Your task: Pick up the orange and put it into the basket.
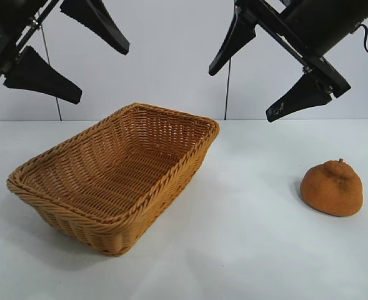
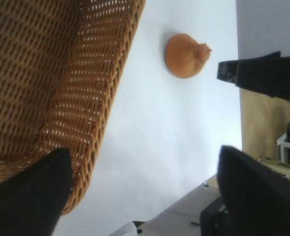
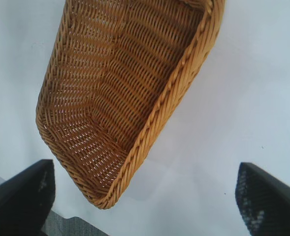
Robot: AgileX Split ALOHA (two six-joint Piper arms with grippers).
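Basket (image 1: 118, 215) seen nearest camera on white table (image 1: 246, 250), empty. Orange (image 1: 332, 188) set on table well right of basket, apart from it, peaked top up. No writing or labels readable. Left gripper (image 1: 74, 65) held high above basket's left end, fingers spread, nothing held. Right gripper (image 1: 249, 87) held high between basket and orange, angled downward, fingers spread wide, nothing held.

Both arms are matte black. The left gripper (image 1: 74, 65) carries two broad, tapering black fingers on a slim bar; the right gripper (image 1: 249, 87) matches it, with a black cable trailing behind its housing.
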